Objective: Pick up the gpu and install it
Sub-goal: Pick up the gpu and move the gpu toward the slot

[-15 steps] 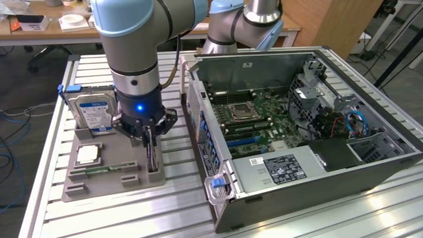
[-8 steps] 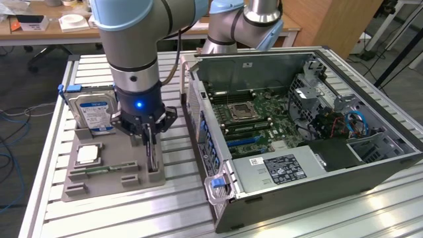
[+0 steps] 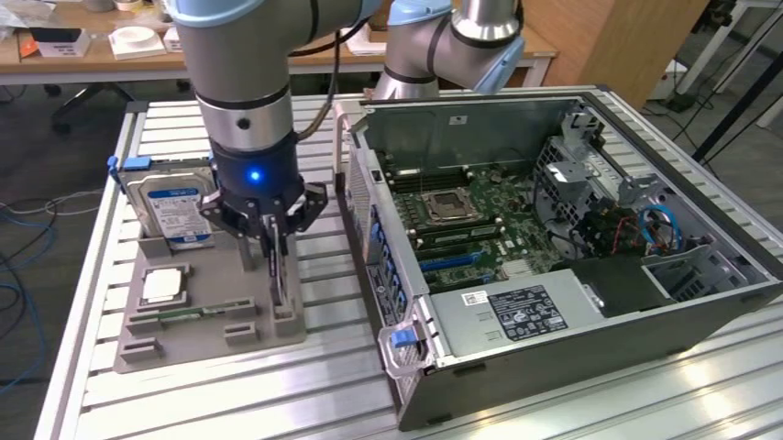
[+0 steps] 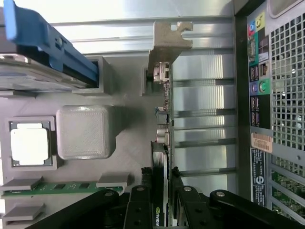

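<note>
Two fingers (image 4: 138,207) clamp the upright gpu (image 4: 161,157)

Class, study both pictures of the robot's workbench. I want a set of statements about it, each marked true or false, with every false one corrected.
1. The gpu stands on edge in the grey holder, with the claw closed on it. True.
2. The computer case has its side shut. False: the side is open and the motherboard shows.
3. A hard drive with a blue label stands upright in the grey holder. True.
4. The gpu is already fitted on the motherboard. False: it is still in the grey holder, outside the computer case.
</note>
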Controlling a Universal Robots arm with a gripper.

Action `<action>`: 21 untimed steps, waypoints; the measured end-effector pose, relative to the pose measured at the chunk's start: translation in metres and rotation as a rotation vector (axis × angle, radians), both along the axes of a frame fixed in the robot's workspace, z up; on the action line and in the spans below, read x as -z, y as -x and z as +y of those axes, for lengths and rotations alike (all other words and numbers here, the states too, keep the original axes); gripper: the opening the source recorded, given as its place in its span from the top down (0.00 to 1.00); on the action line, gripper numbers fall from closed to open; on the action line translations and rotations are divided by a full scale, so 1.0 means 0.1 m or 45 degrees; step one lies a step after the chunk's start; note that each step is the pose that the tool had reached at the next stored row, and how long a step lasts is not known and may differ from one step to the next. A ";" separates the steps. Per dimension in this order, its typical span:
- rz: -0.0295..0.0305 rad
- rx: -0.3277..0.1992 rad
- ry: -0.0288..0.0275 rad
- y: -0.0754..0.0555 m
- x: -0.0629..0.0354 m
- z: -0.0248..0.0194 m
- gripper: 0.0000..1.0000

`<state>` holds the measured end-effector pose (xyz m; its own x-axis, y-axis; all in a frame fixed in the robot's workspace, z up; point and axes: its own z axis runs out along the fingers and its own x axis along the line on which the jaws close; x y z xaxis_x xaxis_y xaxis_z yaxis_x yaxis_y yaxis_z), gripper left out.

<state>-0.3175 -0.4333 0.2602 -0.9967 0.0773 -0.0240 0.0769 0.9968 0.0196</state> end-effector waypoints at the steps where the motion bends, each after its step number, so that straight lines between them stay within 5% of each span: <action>1: 0.0002 0.000 0.0000 0.00 -0.015 0.000 0.74; 21: -0.0001 0.000 -0.0008 0.00 -0.126 0.004 0.74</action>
